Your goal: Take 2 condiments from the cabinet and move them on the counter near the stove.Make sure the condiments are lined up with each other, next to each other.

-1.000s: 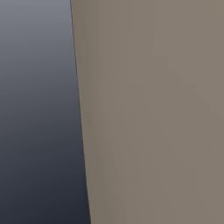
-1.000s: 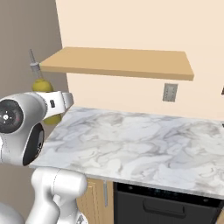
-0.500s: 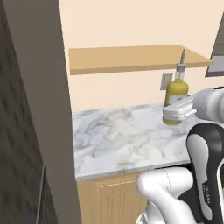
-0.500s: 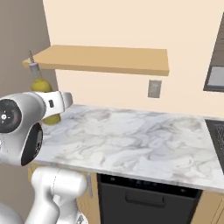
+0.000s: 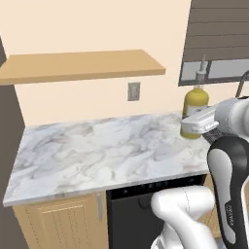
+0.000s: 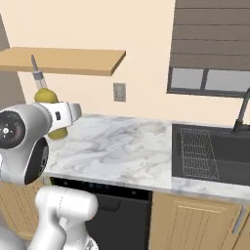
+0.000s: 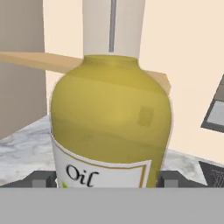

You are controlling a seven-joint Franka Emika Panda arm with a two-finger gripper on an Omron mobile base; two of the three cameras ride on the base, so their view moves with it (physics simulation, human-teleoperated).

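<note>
Yellow glass fills most of my hand view: the gripper (image 7: 105, 179) has its 2 dark fingertips (image 7: 41, 178) set on either side of the bright yellow condiment bottle with the white "Oil" label (image 7: 109, 127), and the jaws are clamped against its lower body. The bottle stands upright in the grip, its pale pourer neck rising out of the top of that view.

From the left base view I see the same yellow bottle (image 5: 195, 108) held at the end of the white arm (image 5: 228, 146), above the right end of the white marble counter with grey veins (image 5: 97, 151), with its slim pourer pointing straight up. From the right base view the bottle (image 6: 49, 110) sits partly behind the white wrist, over the left part of the counter (image 6: 122, 146); I cannot tell whether its base touches the slab or hangs just above it.

Behind and above the bottle, the flat light-brown wooden shelf board (image 5: 80, 65) runs along the cream wall, with a small grey wall outlet (image 5: 133, 91) just below its right end. Under the counter I see light-wood cabinet fronts (image 5: 63, 226) and a dark appliance front (image 5: 131, 214). To the right in the right base view, a dark sink basin holding a wire rack (image 6: 210, 154) is set into the counter below a window with brown blinds (image 6: 212, 44).
</note>
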